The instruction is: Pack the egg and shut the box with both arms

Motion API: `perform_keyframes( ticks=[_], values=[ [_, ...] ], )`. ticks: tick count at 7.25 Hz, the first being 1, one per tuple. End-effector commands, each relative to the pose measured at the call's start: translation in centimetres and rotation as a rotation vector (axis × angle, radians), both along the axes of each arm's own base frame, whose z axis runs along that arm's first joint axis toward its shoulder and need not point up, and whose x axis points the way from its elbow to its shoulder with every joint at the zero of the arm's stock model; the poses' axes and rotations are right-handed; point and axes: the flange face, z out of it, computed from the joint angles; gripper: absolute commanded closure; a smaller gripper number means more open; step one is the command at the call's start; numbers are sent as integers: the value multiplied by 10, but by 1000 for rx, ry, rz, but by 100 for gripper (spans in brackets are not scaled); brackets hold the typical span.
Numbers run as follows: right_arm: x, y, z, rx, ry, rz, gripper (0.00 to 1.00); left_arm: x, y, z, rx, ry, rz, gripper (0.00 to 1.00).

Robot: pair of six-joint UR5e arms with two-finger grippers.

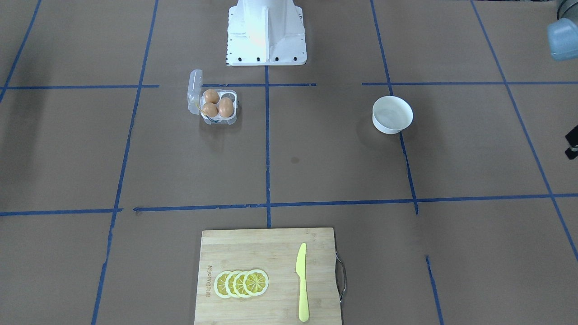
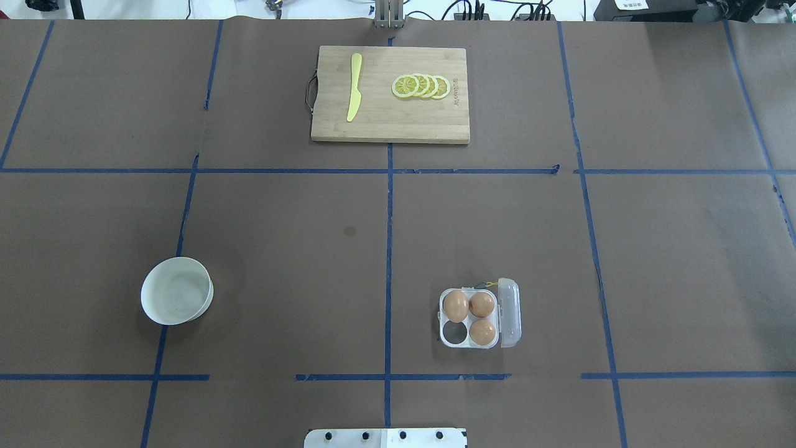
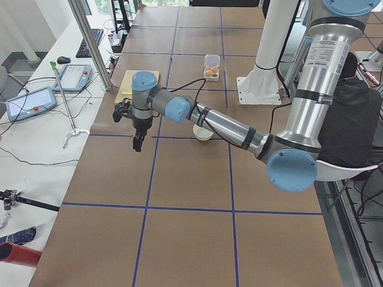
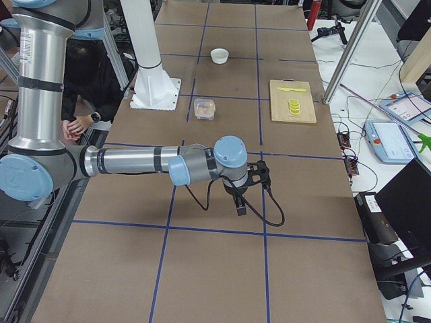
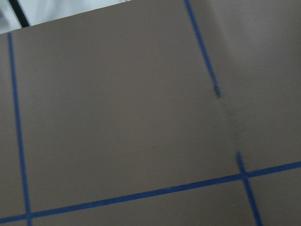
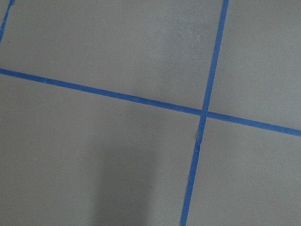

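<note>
The clear egg box (image 2: 479,343) stands on the table's right half with its lid (image 2: 509,311) hinged open to the right. Three identical brown eggs (image 2: 481,304) lie in its cells; the near-left cell (image 2: 456,334) is empty. It also shows in the front-facing view (image 1: 231,118). No loose egg is in view. My left gripper (image 3: 137,143) hangs over the table's far left, away from the box; I cannot tell if it is open or shut. My right gripper (image 4: 241,205) hangs over the far right end; I cannot tell its state. Both wrist views show bare table and blue tape, the left one also a white surface past the table's edge.
A white bowl (image 2: 177,292) that looks empty stands on the left half. A wooden cutting board (image 2: 390,124) at the far edge bears lemon slices (image 2: 421,86) and a yellow knife (image 2: 354,87). The robot's base (image 1: 265,31) is at the near edge.
</note>
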Motion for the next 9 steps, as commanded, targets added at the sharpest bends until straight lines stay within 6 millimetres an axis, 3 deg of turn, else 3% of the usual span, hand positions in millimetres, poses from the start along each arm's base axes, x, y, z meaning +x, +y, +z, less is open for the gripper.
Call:
perform_keyframes(
  ticks=[1, 2, 4, 5, 6, 7, 8, 9],
  values=[
    [0, 0, -2, 3, -1, 1, 0, -78, 42, 88, -53, -44, 36, 0],
    [-1, -2, -5, 11, -2, -1, 0, -117, 63, 101, -66, -10, -16, 0],
    [-5, -5, -10, 2, -11, 7, 0, -121, 71, 107, -6, -15, 76, 0],
    [-24, -4, -35, -25, -33, 31, 2, -116, 68, 103, 2, 23, 84, 0],
    [-52, 0, -63, -80, -63, 66, 23, -114, 69, 104, -2, 50, 83, 0],
    [-83, 3, -78, -94, -76, 49, 55, -115, 72, 105, -5, 51, 80, 0],
    [-114, 7, -92, -123, -91, 32, 77, -113, 86, 122, -20, 55, 86, 0],
    [-146, 17, -115, -201, -129, 60, 78, -112, 88, 124, -17, 53, 89, 0]
  ],
)
